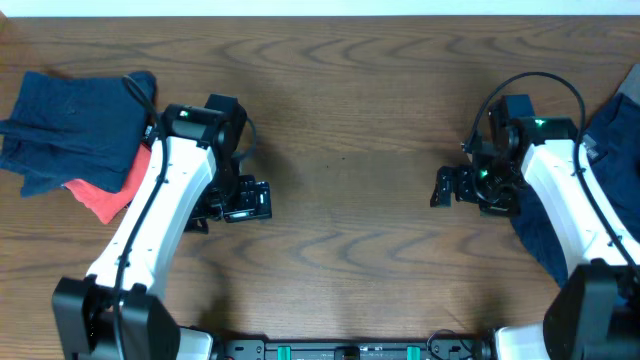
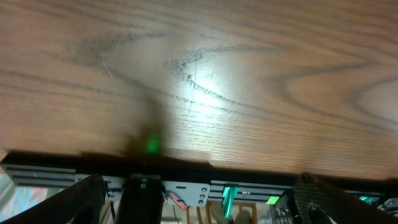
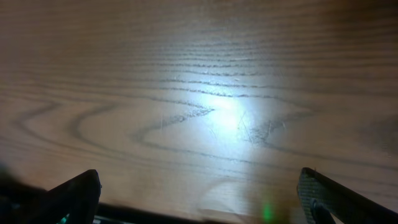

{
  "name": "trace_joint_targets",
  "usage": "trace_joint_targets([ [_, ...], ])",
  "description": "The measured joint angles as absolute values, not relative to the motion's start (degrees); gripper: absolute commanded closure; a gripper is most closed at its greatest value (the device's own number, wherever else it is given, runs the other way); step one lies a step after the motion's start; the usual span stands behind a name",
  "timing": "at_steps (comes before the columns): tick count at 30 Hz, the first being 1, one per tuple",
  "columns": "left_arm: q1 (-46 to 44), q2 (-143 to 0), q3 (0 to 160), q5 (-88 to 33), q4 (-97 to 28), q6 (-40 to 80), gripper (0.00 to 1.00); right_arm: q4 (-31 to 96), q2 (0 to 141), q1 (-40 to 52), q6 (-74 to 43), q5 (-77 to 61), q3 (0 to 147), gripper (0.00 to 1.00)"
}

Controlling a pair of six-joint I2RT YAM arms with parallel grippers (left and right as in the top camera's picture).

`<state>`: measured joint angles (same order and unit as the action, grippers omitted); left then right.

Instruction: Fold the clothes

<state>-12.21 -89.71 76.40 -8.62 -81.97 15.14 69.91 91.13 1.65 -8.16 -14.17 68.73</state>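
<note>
A pile of folded dark blue clothes (image 1: pixel 70 125) lies at the far left of the table, on top of a red garment (image 1: pixel 105 195). Another dark blue garment (image 1: pixel 610 150) lies at the right edge, partly under my right arm. My left gripper (image 1: pixel 245 200) is open and empty over bare wood, right of the left pile. My right gripper (image 1: pixel 445 187) is open and empty over bare wood, left of the right garment. Both wrist views show the wood and spread finger tips; the left fingers (image 2: pixel 199 205) and the right fingers (image 3: pixel 199 199) hold nothing.
The wooden table (image 1: pixel 340 150) stretches between the two grippers. The table's front edge and the robot's base rail (image 2: pixel 205 186) show in the left wrist view. A black cable loops above my right wrist (image 1: pixel 530 85).
</note>
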Motion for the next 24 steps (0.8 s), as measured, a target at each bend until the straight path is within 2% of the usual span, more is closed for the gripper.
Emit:
trace_joint_targets([
  [5,-12.21,-76.90,73.69,-8.60,-76.71,14.52,0.02,66.52,79.94,1.28,-10.17,-10.63,67.02,0.01],
  [10,-12.21,-57.67,68.12,-7.05,-67.20,14.31,0.02,58.52,60.25,1.30,-11.11,-8.14,61.08,0.01],
  [17,-12.21,-28.73,51.77,-2.42,-54.81,14.26,0.02,50.81,33.61,1.30,-12.23,-2.74,48.49,0.01],
  [24,-12.21,-17.80,44.23,-1.83,-54.46,14.35,0.02,51.94,21.56,1.30,-12.67,-0.16,45.32,0.01],
])
